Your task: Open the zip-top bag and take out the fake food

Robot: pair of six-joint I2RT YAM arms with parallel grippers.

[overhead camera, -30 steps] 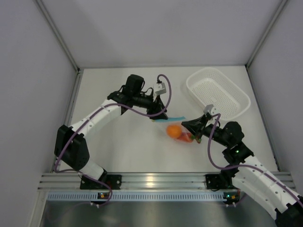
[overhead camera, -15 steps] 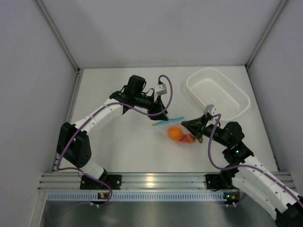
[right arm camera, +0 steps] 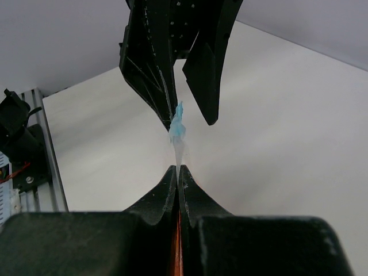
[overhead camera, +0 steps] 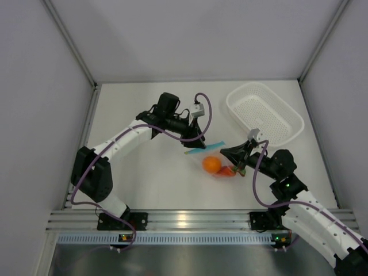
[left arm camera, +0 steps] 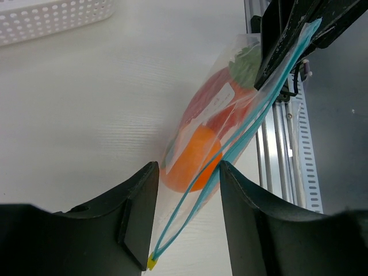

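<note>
The zip-top bag hangs clear and crinkly just above the table, its light blue zip strip on the upper edge. Inside it are the round orange, a red chili and green leaves. My right gripper is shut on the bag's right edge. My left gripper is open, its fingers on either side of the strip's left end without pressing it. There the strip's two blue tracks stand slightly apart.
A white perforated basket stands at the back right, beyond the right gripper; its edge also shows in the left wrist view. The aluminium rail runs along the near table edge. Grey walls enclose the table.
My left gripper has shifted a little right and down, closer around the zip strip's end. The bag has sagged slightly lower. The right gripper has held still.
</note>
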